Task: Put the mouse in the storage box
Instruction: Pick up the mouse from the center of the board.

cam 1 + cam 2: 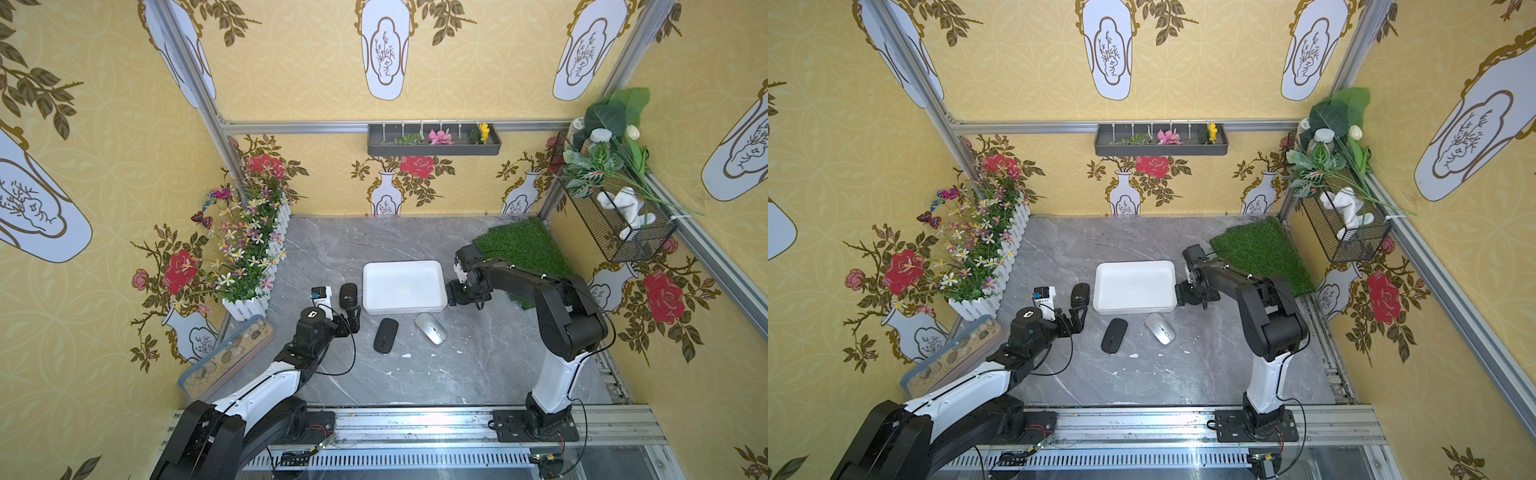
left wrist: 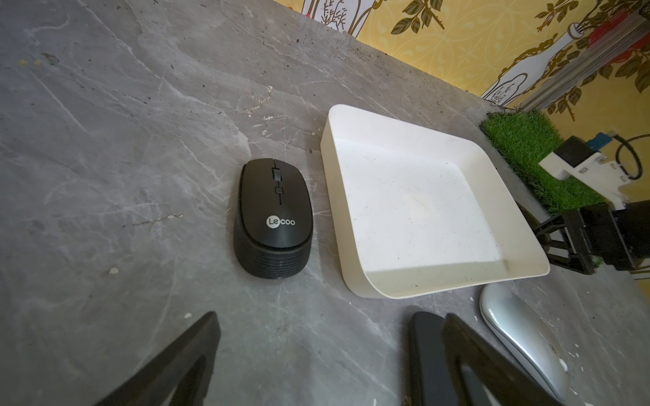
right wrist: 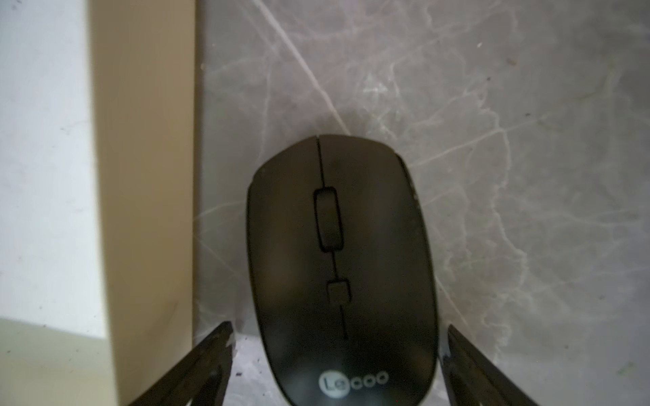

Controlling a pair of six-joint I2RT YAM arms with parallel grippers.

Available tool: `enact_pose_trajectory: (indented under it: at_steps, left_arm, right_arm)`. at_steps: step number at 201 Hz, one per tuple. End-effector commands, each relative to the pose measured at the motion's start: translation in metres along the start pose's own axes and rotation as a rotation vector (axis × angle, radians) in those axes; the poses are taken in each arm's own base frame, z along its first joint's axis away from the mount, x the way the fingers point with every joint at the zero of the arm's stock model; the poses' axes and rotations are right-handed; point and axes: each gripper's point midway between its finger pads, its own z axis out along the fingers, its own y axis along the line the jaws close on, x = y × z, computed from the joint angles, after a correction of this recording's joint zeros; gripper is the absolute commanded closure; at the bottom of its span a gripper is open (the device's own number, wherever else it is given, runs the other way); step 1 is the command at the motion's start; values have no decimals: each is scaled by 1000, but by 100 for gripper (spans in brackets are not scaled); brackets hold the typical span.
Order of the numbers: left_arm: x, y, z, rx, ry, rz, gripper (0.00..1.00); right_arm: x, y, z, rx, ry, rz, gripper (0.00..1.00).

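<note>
The white storage box (image 1: 405, 286) (image 1: 1134, 286) lies mid-table with nothing in it. Against its right side my right gripper (image 1: 452, 293) (image 3: 339, 330) stands open, its fingers straddling a black Lecoo mouse (image 3: 341, 263) that sits on the table beside the box wall (image 3: 144, 175); both top views hide this mouse. A second black Lecoo mouse (image 1: 348, 295) (image 2: 274, 218) lies left of the box. My left gripper (image 1: 349, 322) (image 2: 327, 351) is open just short of it, holding nothing. In front of the box lie a flat black mouse (image 1: 385, 335) and a silver mouse (image 1: 431, 328) (image 2: 520, 337).
A white picket flower planter (image 1: 253, 257) and a sand-and-pebble tray (image 1: 226, 357) line the left edge. A grass mat (image 1: 523, 245) fills the back right corner under a wire basket (image 1: 619, 224). Small white scraps (image 1: 406, 355) dot the front of the table.
</note>
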Motion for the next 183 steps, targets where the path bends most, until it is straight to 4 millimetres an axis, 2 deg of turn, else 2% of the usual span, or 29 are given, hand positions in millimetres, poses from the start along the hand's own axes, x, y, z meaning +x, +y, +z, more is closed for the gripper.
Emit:
enact_pose_trajectory:
  at_steps: [1,69,106,183]
  left_arm:
    - [-7,-2,0,5,-30,11,0]
    - [-7,-1,1,-1,-30,11,0]
    - [-8,0,0,-6,-32,10,0]
    - [-8,0,0,-10,-36,9,0]
  right_arm:
    - [-4,-3,2,18,0,-13,16]
    - [-11,-5,-7,30,-34,-14,40]
    - [-13,-3,-9,25,-39,-22,47]
    - [-12,-6,-19,37,-43,-22,48]
